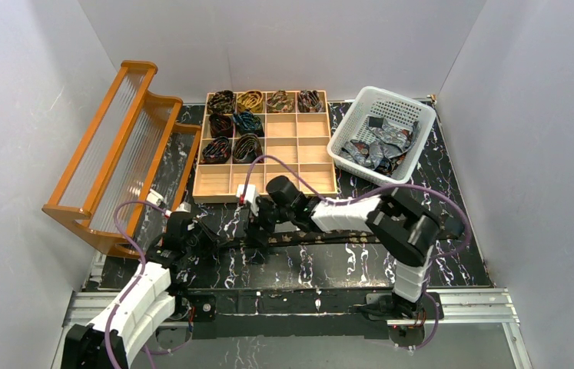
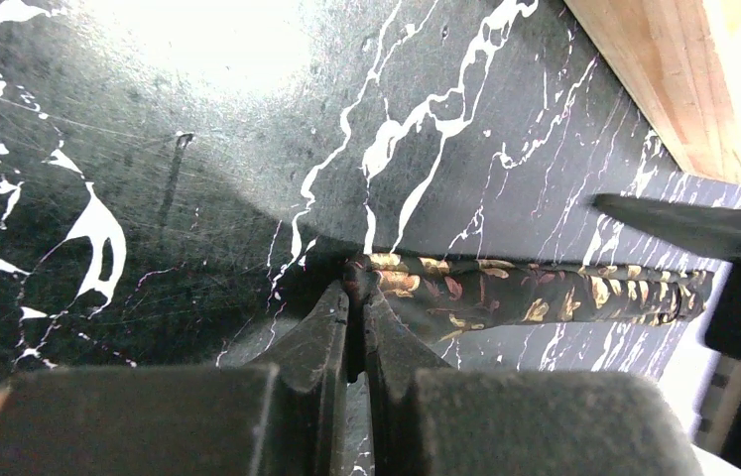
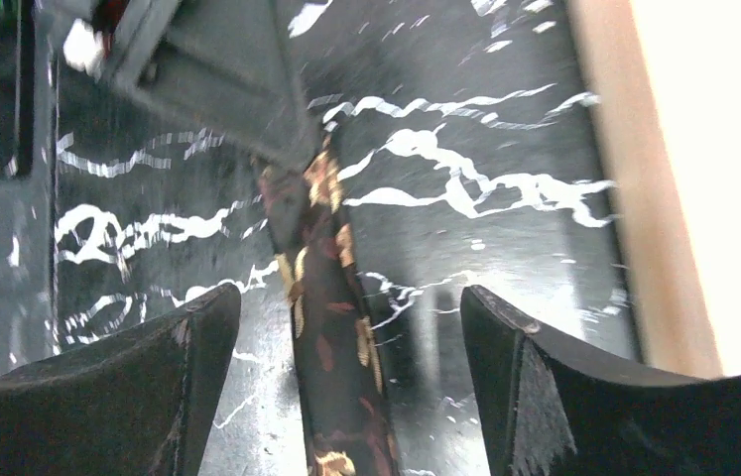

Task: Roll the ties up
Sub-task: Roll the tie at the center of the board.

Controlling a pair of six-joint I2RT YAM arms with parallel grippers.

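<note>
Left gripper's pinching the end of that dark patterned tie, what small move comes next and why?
Probably rotate the left gripper to wind the first coil. Its jaws are shut on the end of the dark fabric tie with gold and red leaves, which lies straight on the black marble tabletop; the right gripper stands open astride it, gripping nothing.

left end effector point(image 2: 356, 327) pinched shut on dark tie point(image 2: 535, 293) end; black marbled table point(image 2: 197, 178)

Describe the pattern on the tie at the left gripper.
The tie is dark with gold and red leaf-like marks; clearest in left wrist view.
</note>
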